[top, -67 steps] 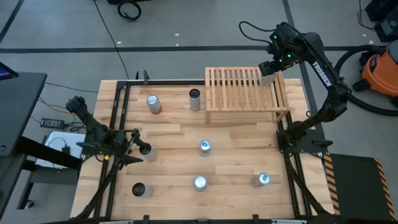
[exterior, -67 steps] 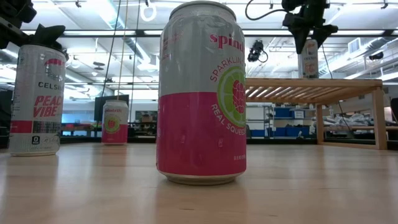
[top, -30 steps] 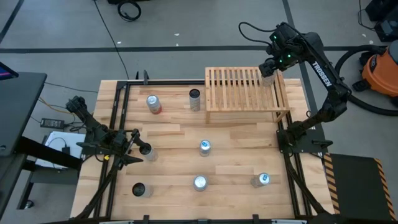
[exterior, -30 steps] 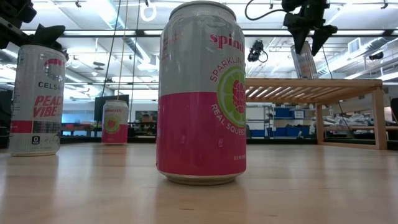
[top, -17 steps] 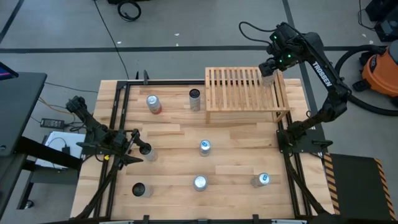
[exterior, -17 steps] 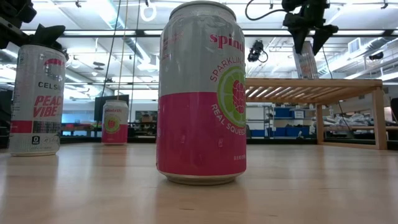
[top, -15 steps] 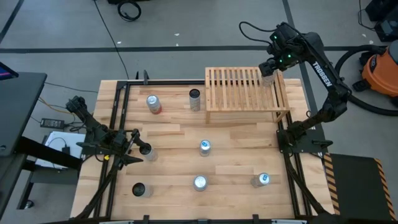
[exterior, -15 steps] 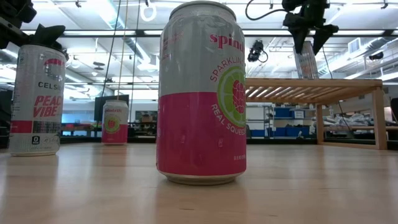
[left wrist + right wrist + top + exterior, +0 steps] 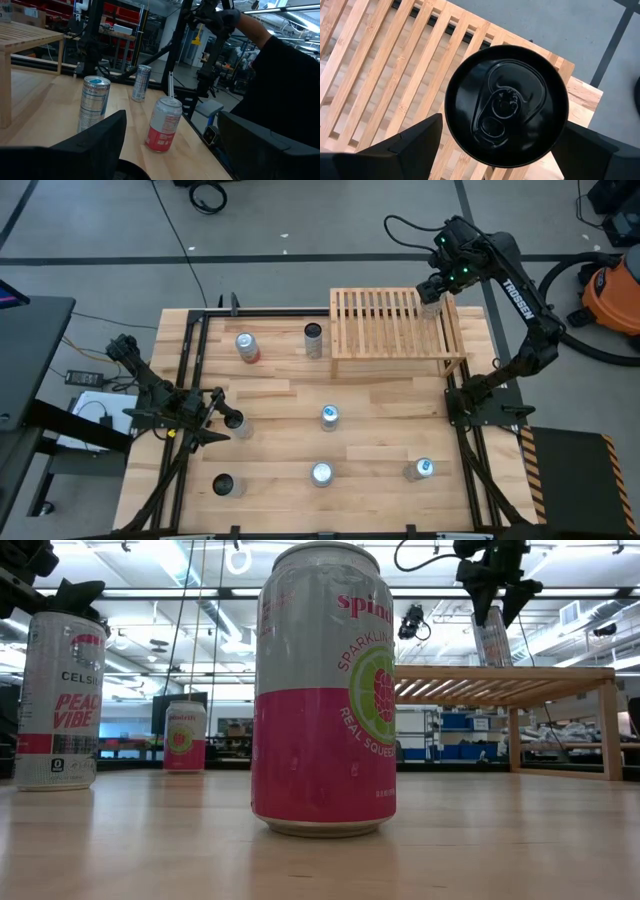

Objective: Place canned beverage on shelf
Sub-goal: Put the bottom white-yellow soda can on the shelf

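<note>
The right gripper (image 9: 431,298) hung over the shelf's (image 9: 385,325) far right corner, jaws spread wide, flanking a can (image 9: 506,105) standing there. Release looked done; retreat remained. Left gripper (image 9: 222,418) waited mostly open near the bench's left edge.

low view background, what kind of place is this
Probably a robotics lab or workshop: open ceiling with strip lights, storage shelving with blue bins behind the table, and in the high view a bare concrete floor with an orange shop vacuum.

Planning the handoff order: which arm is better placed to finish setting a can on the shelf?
Right. Its gripper is over the shelf with a can between its jaws; the left gripper sits low by the table's left side.
</note>
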### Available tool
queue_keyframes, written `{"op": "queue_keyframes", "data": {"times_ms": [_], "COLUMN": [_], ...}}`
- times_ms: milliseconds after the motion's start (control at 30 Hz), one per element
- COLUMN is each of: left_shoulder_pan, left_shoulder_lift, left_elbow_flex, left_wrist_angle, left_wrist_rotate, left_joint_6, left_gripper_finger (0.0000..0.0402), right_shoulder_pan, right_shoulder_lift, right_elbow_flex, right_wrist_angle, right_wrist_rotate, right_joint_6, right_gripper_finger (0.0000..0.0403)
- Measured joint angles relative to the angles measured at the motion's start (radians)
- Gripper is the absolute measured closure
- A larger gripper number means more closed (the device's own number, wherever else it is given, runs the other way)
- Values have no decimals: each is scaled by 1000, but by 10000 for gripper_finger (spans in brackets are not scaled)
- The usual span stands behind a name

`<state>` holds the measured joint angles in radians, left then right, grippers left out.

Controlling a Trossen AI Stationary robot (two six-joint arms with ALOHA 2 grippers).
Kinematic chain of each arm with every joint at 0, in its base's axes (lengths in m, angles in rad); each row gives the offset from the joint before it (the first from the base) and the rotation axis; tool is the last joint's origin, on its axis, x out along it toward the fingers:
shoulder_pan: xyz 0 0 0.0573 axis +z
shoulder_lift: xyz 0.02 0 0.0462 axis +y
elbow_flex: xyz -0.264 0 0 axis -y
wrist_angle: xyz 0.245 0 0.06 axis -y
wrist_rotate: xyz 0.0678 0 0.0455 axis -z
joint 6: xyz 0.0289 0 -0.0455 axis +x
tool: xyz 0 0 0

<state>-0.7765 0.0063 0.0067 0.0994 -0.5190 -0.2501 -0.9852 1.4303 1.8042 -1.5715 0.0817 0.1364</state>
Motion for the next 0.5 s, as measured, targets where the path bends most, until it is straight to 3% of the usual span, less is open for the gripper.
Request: {"op": "queue_keyframes", "data": {"times_ms": [500], "left_shoulder_pan": [0], "left_shoulder_lift": [0], "left_elbow_flex": [0], "left_wrist_angle": [0], "left_wrist_rotate": [0], "left_joint_6": [0], "left_gripper_finger": [86], "right_shoulder_pan": [16], "right_shoulder_lift": [-7], "right_elbow_flex": [0], "right_wrist_angle": [1], "right_wrist_rotate": [60], "right_joint_6": [89], "right_gripper_finger": [53]}}
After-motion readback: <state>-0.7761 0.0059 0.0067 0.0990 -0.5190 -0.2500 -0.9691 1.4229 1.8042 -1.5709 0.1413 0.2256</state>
